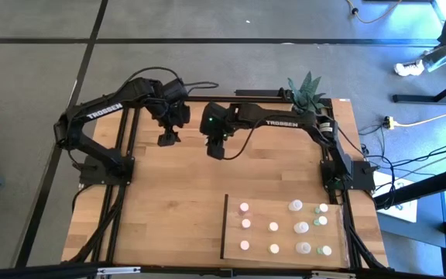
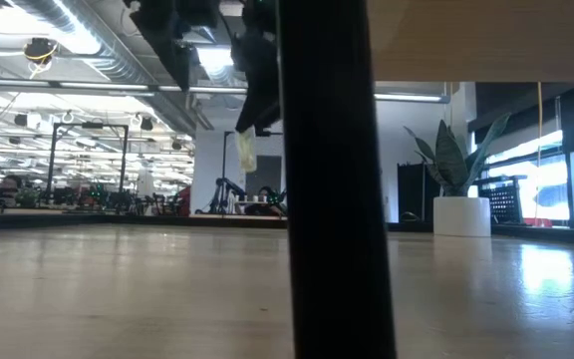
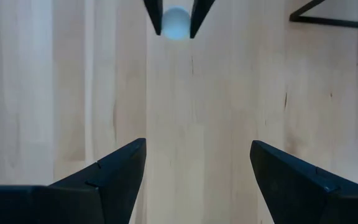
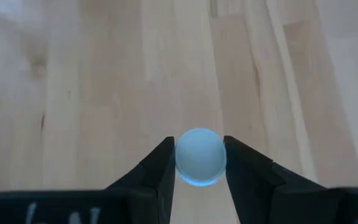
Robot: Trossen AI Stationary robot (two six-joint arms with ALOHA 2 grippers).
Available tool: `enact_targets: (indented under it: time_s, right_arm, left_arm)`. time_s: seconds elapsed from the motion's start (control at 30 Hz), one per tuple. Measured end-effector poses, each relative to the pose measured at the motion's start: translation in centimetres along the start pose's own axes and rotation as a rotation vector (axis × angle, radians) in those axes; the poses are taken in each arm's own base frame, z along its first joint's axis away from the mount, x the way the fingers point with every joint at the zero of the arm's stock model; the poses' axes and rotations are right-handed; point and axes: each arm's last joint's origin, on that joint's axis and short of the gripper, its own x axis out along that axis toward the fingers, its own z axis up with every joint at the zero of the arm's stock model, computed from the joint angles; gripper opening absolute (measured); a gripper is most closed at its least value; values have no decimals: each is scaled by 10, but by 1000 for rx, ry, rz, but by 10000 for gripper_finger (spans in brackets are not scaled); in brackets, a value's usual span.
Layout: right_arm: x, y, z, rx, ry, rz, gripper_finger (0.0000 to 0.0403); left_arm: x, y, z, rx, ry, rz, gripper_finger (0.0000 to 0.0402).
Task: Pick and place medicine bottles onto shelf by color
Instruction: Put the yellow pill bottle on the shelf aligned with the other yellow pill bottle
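My right gripper [image 1: 217, 152] hangs over the far middle of the table, shut on a small round medicine bottle [image 4: 199, 157]. The bottle is whitish from above and pale yellow in the low view [image 2: 245, 150]. Just to its left my left gripper [image 1: 166, 139] stands open above bare wood, with nothing between its fingers [image 3: 197, 155]. The left wrist view also shows the held bottle [image 3: 176, 23] farther off. The shelf [image 1: 277, 209], a pale panel, lies flat at the table's near right. Several bottles stand on it: pink ones [image 1: 245, 225] on its left, whitish ones [image 1: 273, 227] in the middle, greenish ones [image 1: 321, 222] on its right. My right gripper pinches the bottle's two opposite sides [image 4: 180, 160] between its two fingers, at its upper end. The fingers slant down from above. The bottle hangs upright below them [image 2: 245, 158], lifted clear of the table.
A green plant in a white pot [image 1: 308, 89] stands at the table's far right corner. In the low view a dark upright bar [image 2: 332, 199] hides the middle. Bare tabletop [image 1: 176, 201] lies between the grippers and the shelf.
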Motion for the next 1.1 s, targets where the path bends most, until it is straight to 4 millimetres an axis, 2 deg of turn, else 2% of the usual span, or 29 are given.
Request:
enact_targets:
  time_s: [0.3, 0.53, 0.8, 1.1]
  right_arm:
    - [-35, 25, 19, -35, 6, -20, 125]
    - [-72, 30, 23, -31, 83, -46, 125]
    - [-110, 33, 21, -56, 117, -68, 124]
    - [-172, 42, 8, 4, 88, -81, 124]
  left_arm:
    - [-43, -21, -24, 29, -145, 57, 282]
    - [-66, -31, -43, -5, -203, 186, 282]
    - [-71, -33, -46, -5, -217, 223, 282]
    - [-71, -32, -40, 43, -278, 200, 282]
